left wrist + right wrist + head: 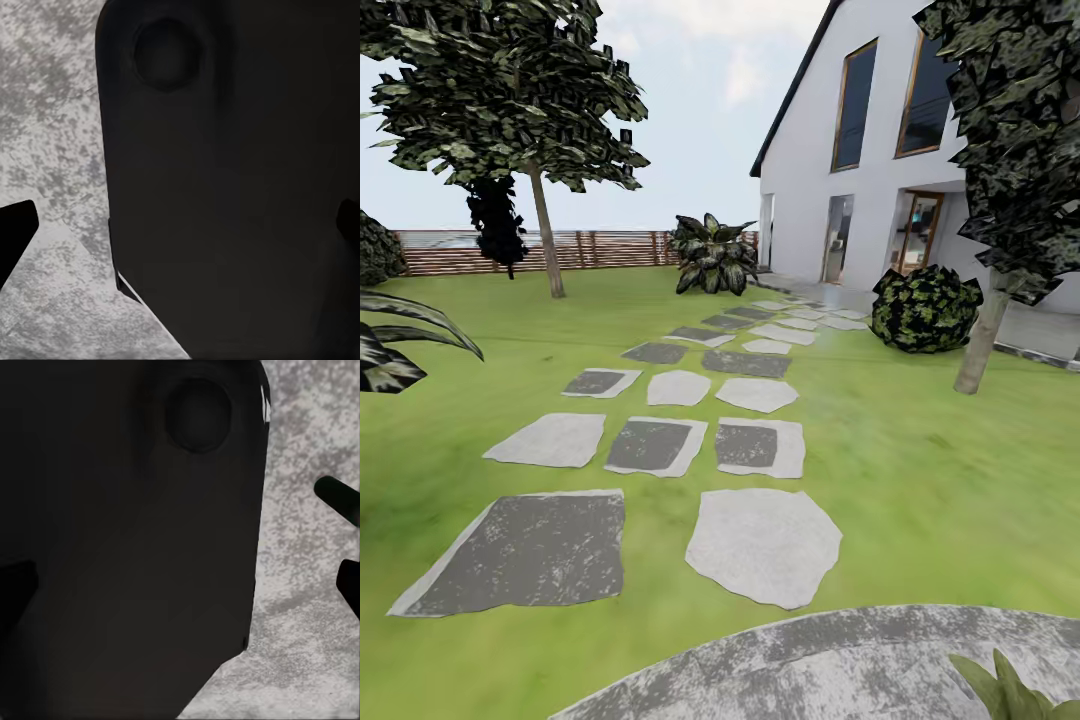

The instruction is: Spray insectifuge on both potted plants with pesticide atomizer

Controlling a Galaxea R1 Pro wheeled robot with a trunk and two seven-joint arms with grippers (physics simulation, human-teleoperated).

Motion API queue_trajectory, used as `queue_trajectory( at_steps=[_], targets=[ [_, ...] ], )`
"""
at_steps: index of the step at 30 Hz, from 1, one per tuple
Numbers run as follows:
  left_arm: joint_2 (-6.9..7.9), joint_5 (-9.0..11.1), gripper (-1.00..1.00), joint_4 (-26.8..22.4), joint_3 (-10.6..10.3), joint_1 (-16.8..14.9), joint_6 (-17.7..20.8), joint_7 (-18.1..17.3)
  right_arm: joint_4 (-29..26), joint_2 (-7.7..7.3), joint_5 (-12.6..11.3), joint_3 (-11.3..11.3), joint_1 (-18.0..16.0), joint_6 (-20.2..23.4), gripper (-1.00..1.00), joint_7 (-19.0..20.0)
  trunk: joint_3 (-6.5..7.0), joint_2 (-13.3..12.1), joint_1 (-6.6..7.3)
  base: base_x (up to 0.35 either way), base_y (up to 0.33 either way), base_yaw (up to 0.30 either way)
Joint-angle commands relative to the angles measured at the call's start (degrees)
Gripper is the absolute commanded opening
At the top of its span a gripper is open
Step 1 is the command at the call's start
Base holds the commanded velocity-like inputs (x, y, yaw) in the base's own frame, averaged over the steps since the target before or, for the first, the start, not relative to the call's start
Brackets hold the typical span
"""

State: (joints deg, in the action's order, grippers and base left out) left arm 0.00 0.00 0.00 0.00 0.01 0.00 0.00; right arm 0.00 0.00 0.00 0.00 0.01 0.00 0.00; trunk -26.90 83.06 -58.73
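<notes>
The robot stands at the near edge of the garden on the round stone patio (830,660), head camera looking out along the stepping stones (760,545) across the lawn (920,470) toward the house (860,170) and the fence (560,250). The step in hand, as judged, is locating the atomizer, which cannot be made out anywhere here.

One potted plant (1000,690) shows as plain, pointed green leaf tips at the near right corner, on the patio rim. To do this step well, the head should tilt down and right toward that plant and sweep the patio surface, since a slim dark bottle would be easy to miss against mottled grey stone. The base should hold until the target is sighted.

Both wrist views look down on patio stone past a dark body of the robot. Dark slivers at their edges may be claw fingers; whether either claw is spread or closed, or holds anything, cannot be told.
</notes>
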Motion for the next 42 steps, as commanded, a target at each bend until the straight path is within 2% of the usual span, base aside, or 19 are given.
queue_trajectory(
  at_steps=[1,3,5,9,13,19,26,30,31,36,39,42],
  targets=[
    [0.33,-0.3,1.00,-0.3,0.1,-0.3,-0.3,0.3,-0.3,-0.33,0.3,0.0,-0.3,-0.3,1.00,-0.1,-0.03,0.0,0.00,0.000,0.000,0.000],
    [0.51,-0.2,1.00,-1.0,0.1,-1.0,-1.0,0.3,-1.0,-0.67,0.9,0.0,-0.7,-1.0,1.00,-0.1,-0.03,0.0,0.00,0.000,0.000,0.000],
    [-0.14,0.2,1.00,-1.6,0.1,-1.7,-1.6,0.1,-1.6,-0.02,0.3,0.1,-0.9,-1.6,1.00,-0.2,-0.03,0.0,0.00,0.000,0.000,0.000],
    [-0.52,0.4,1.00,-0.7,0.1,-0.3,-1.0,-0.5,-2.6,1.21,-0.1,0.1,-1.9,-1.0,1.00,-0.2,-0.03,0.0,0.00,0.000,0.000,0.000],
    [-0.37,0.2,1.00,0.6,-0.1,0.9,0.3,-0.6,-2.1,1.30,-0.2,0.1,-2.0,0.2,1.00,-0.2,-0.03,0.0,0.00,0.000,0.000,0.000],
    [1.46,0.6,1.00,0.6,0.1,1.0,1.6,-0.7,-2.4,0.89,-0.2,0.0,-2.0,0.6,1.00,-0.2,-0.03,0.0,0.00,-0.050,0.000,0.000],
    [2.14,0.5,1.00,-1.2,0.2,0.5,1.1,-0.7,-4.6,0.66,-0.2,0.0,-2.0,-0.5,1.00,-0.3,-0.03,0.0,0.00,-0.298,0.046,0.000],
    [3.37,0.6,1.00,-2.5,0.2,-0.7,1.1,-0.6,-5.9,0.10,-0.1,0.0,-2.0,-1.8,1.00,-0.3,-0.03,0.0,0.00,-0.280,0.197,0.000],
    [3.75,0.5,1.00,-7.6,0.2,-2.8,1.1,-0.6,-14.7,-0.33,-0.1,0.0,-2.0,-3.8,1.00,-0.3,-0.03,0.0,0.00,-0.253,0.225,0.000],
    [4.69,0.2,1.00,-16.0,0.2,-6.1,1.0,-0.2,-25.8,-1.94,-0.1,-0.1,-2.1,-4.2,1.00,-0.3,-0.03,0.0,0.00,-0.119,0.111,0.000],
    [5.00,0.2,1.00,-22.9,0.3,-7.4,1.0,-0.1,-32.5,-2.26,-0.2,-0.2,-2.1,-4.5,1.00,-0.3,-0.03,0.0,0.00,-0.018,0.017,0.000],
    [5.01,0.4,1.00,-26.9,0.3,-8.7,1.0,0.0,-35.8,-2.34,-0.2,-0.3,-2.1,-6.8,1.00,-0.3,-0.03,0.0,0.00,-0.005,0.005,0.000]
  ],
)
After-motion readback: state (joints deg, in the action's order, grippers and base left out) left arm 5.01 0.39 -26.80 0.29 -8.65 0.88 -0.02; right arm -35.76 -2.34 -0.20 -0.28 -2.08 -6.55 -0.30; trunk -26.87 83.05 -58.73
